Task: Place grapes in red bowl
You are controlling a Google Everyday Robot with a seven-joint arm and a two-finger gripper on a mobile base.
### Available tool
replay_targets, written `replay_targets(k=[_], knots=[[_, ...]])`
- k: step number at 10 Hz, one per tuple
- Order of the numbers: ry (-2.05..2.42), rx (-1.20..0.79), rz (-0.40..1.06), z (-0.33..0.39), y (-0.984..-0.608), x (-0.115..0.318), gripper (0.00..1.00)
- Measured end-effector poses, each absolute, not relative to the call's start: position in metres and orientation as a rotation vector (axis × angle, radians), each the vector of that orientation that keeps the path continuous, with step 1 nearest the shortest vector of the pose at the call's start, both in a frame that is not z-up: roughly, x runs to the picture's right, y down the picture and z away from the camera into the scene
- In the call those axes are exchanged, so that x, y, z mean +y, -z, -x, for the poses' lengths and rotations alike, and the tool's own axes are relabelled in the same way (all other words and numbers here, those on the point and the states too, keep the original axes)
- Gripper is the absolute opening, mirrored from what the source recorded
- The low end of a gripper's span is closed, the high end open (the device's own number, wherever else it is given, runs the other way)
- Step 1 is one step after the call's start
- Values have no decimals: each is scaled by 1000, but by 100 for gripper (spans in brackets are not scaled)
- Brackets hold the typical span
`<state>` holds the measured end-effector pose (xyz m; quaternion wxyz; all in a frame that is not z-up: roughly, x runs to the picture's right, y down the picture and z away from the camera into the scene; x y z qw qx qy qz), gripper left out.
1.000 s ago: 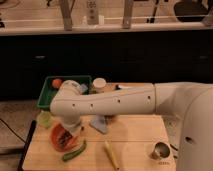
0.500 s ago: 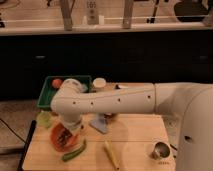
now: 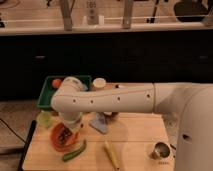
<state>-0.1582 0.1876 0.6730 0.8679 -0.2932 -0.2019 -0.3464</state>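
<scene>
The red bowl (image 3: 61, 137) sits near the front left corner of the wooden table (image 3: 135, 145), round and orange-red, with a dark lumpy patch inside it that looks like the grapes (image 3: 63, 137), though the arm hides much of it. The gripper (image 3: 70, 131) hangs right over the bowl, below the white arm's (image 3: 110, 100) elbow, its fingers pressed together; whether they pinch the grapes can't be made out. A green pepper (image 3: 75, 151) lies just beside the bowl's front edge. A green tray (image 3: 48, 92) stands behind. A yellow banana (image 3: 111, 154) and a metal cup (image 3: 160, 150) lie to the right.
</scene>
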Motion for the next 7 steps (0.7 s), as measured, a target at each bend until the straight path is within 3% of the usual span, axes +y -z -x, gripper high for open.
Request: replay_targets(k=[7], knots=[[742, -439, 614, 160, -678, 182, 2]])
